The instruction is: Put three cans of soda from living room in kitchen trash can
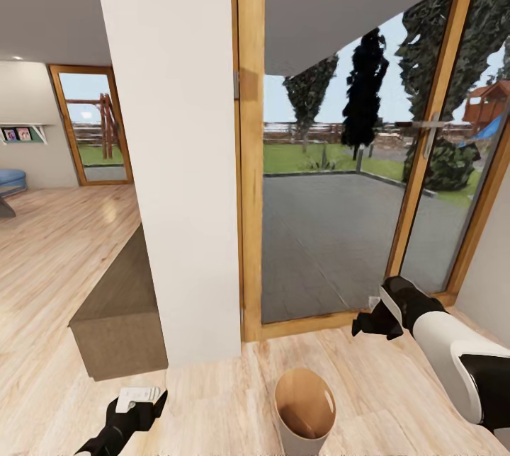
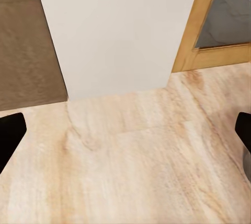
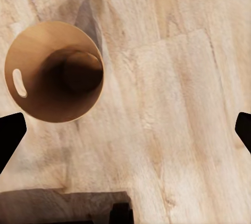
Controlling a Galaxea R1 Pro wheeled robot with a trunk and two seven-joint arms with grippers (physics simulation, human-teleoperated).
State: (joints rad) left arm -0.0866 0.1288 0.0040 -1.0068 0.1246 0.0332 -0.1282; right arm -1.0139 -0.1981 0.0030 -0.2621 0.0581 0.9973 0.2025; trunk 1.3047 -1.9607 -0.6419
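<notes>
- While both arms hang over the wood floor (image 2: pixel 136 166), one tash can (image 3: pixel 52 72) stands beside the right gripper (image 3: pixel 125 130), whose fingers are spread wide.
- Left gripper (image 2: pixel 125 130): fingers wide too, nothing between them.

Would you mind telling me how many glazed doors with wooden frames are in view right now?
2. One large glazed door stands straight ahead, behind the trash can, beside the white pillar. A smaller glazed door is in the far wall at left. Others may be hidden.
</notes>
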